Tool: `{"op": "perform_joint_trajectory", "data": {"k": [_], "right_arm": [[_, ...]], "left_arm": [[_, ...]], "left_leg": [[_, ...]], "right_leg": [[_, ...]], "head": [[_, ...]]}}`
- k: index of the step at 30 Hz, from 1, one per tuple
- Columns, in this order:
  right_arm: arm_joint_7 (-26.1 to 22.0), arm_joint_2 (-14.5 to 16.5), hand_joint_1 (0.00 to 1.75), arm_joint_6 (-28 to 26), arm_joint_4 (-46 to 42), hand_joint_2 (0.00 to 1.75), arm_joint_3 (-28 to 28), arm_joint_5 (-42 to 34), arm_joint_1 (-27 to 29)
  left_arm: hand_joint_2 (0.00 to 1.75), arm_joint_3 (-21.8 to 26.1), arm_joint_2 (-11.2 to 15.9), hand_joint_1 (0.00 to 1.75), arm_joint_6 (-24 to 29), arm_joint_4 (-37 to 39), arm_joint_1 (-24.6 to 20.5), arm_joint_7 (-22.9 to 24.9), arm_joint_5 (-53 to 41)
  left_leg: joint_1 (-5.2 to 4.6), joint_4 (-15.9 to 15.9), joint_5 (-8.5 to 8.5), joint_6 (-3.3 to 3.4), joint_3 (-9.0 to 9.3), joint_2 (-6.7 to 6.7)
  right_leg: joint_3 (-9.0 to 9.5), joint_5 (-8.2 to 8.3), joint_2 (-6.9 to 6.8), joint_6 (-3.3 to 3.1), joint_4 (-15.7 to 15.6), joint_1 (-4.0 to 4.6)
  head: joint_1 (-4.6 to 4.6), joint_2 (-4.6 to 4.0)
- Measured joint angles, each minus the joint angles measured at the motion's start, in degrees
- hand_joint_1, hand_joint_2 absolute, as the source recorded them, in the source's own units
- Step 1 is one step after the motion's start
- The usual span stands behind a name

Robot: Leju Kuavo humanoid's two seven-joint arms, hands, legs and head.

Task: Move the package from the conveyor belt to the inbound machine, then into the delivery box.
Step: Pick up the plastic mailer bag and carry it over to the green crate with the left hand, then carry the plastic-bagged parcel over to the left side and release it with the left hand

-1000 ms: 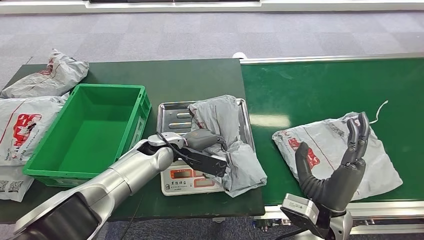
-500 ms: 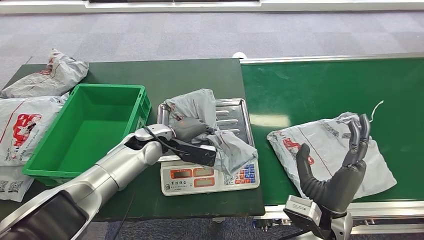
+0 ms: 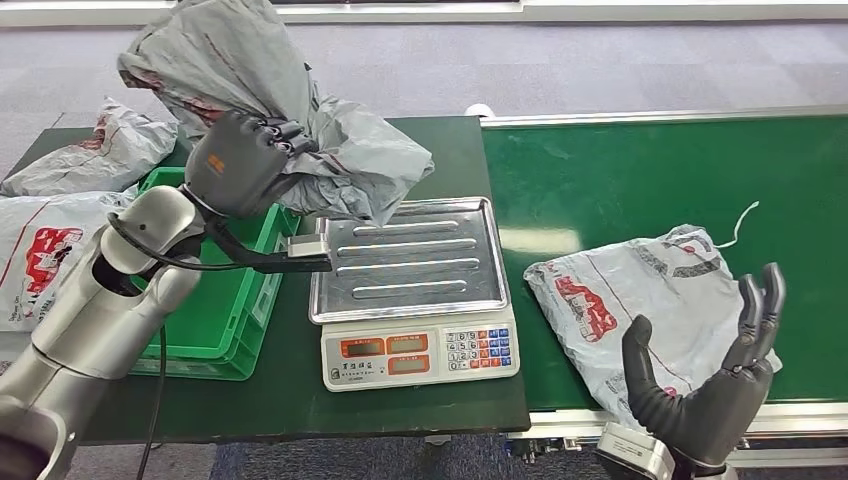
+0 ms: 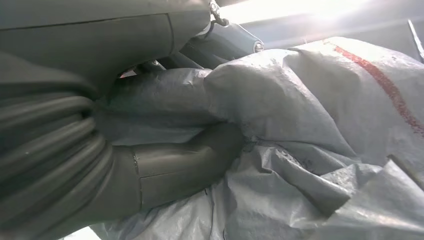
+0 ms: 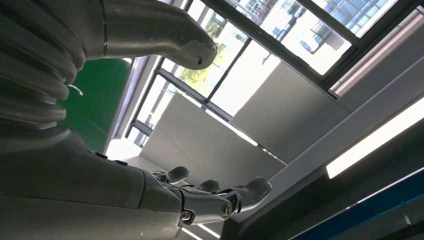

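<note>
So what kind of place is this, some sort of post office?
Probably a parcel-sorting station: a green conveyor belt carrying a grey mailing bag, a weighing scale, and a green crate for sorted parcels.

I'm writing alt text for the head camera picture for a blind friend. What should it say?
The robot's left hand holds a crumpled grey package in the air above a green crate and beside a bare metal scale on a dark table. Its right hand is raised, fingers spread, over another grey package lying on a green conveyor belt.
</note>
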Motion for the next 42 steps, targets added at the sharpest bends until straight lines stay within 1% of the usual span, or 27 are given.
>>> {"op": "perform_joint_trajectory", "data": {"k": [3,8,10,11,14,16,19,23,27,29,32,36,39,42], "right_arm": [[-0.4,0.2,0.0,-0.4,-0.6,1.75,-0.6,-0.2,1.3],[-0.6,0.5,0.0,-0.6,-1.2,1.75,-1.1,-0.1,2.4],[-0.5,0.6,0.0,-0.6,-1.6,1.75,-1.5,0.1,3.2],[-0.4,0.8,0.0,-0.5,-1.9,1.75,-1.8,0.2,3.6],[-0.4,1.5,0.0,0.1,-3.0,1.75,-3.0,0.6,5.2],[-0.5,1.9,0.0,0.3,-3.6,1.75,-3.7,0.7,5.9],[-0.5,2.2,0.0,0.3,-4.1,1.75,-4.1,0.9,6.5],[-0.1,2.3,0.0,0.6,-4.2,1.75,-4.4,1.5,6.7],[0.9,2.3,0.0,1.1,-4.2,1.75,-4.6,2.2,6.7],[1.3,2.3,0.0,1.4,-4.2,1.75,-4.7,2.6,6.6],[1.7,2.3,0.0,1.7,-4.2,1.75,-4.8,3.1,6.4],[2.1,2.3,0.0,1.9,-4.2,1.75,-4.8,3.5,6.3],[2.4,2.3,0.0,1.8,-4.2,1.75,-4.8,3.9,6.4],[2.4,2.3,0.0,1.1,-4.4,1.75,-4.8,4.2,6.7]], "left_arm": [[1.75,3.1,1.7,1.75,1.3,-1.6,2.9,0.0,-3.0],[1.75,6.8,3.4,1.75,2.5,-1.9,7.0,0.9,-4.7],[1.75,9.2,4.1,1.75,4.4,-1.7,10.4,1.1,-4.8],[1.75,11.0,4.2,1.75,6.0,-1.6,12.9,0.7,-4.9],[1.75,18.0,2.9,1.75,10.9,-0.9,22.2,-1.6,-5.8],[1.75,21.9,1.6,1.75,12.4,-0.6,26.9,-2.6,-6.1],[1.75,26.0,0.1,1.75,12.7,-0.3,30.9,-2.8,-6.4],[1.75,31.2,-1.9,1.75,12.7,0.0,34.5,-2.8,-7.7],[1.75,35.9,-4.2,0.03,12.8,0.2,38.2,-3.2,-8.7],[1.75,37.4,-5.4,0.03,13.2,0.2,39.7,-3.1,-9.3],[1.75,38.4,-7.0,0.03,14.3,0.4,40.8,-2.7,-10.6],[0.0,39.0,-8.1,0.0,14.5,0.5,41.3,-2.4,-11.0],[0.0,39.3,-9.1,0.0,14.9,0.4,41.4,-1.9,-8.3],[0.0,40.1,-11.2,0.0,16.5,-1.4,42.2,-3.0,0.9]], "left_leg": [[-0.01,0.0,0.0,0.0,0.02,0.02],[-0.01,0.0,-0.01,0.0,0.03,0.04],[-0.02,0.0,-0.06,-0.02,0.1,0.16],[-0.03,-0.1,-0.09,-0.04,0.16,0.25],[-0.02,-0.1,-0.19,-0.09,0.24,0.43],[0.0,-0.1,-0.21,-0.08,0.18,0.42],[0.0,-0.1,-0.22,-0.07,0.11,0.34],[0.0,-0.1,-0.24,-0.05,0.11,0.34],[0.0,-0.1,-0.24,-0.05,0.11,0.33],[0.0,-0.1,-0.24,-0.05,0.11,0.31],[0.0,-0.1,-0.24,-0.05,0.09,0.24],[0.0,-0.1,-0.24,-0.04,0.1,0.18],[0.0,-0.1,-0.24,-0.04,0.11,0.16],[0.0,-0.1,-0.24,-0.04,0.11,0.14]], "right_leg": [[-0.01,0.0,0.02,0.0,0.0,-0.01],[0.04,0.0,0.03,0.0,0.0,-0.01],[0.04,-0.01,0.11,-0.02,0.0,-0.03],[0.04,-0.03,0.19,-0.05,0.0,-0.03],[-0.02,-0.12,0.39,-0.11,0.0,-0.02],[-0.07,-0.16,0.37,-0.12,0.0,0.0],[-0.06,-0.2,0.3,-0.11,0.0,0.01],[-0.06,-0.2,0.31,-0.11,0.0,0.01],[-0.05,-0.2,0.3,-0.11,0.0,0.01],[-0.05,-0.2,0.26,-0.11,0.0,0.01],[-0.01,-0.21,0.16,-0.09,0.0,0.01],[0.01,-0.22,0.12,-0.08,0.0,0.01],[0.03,-0.21,0.08,-0.08,0.0,0.01],[0.05,-0.21,0.06,-0.08,0.0,0.0]], "head": [[0.0,0.0],[0.02,0.0],[0.01,0.0],[0.0,0.0],[-0.02,0.0],[0.0,0.0],[0.0,0.0],[0.0,0.0],[0.0,0.0],[0.0,0.0],[0.0,0.0],[0.0,0.0],[0.0,0.0],[0.0,0.0]]}}
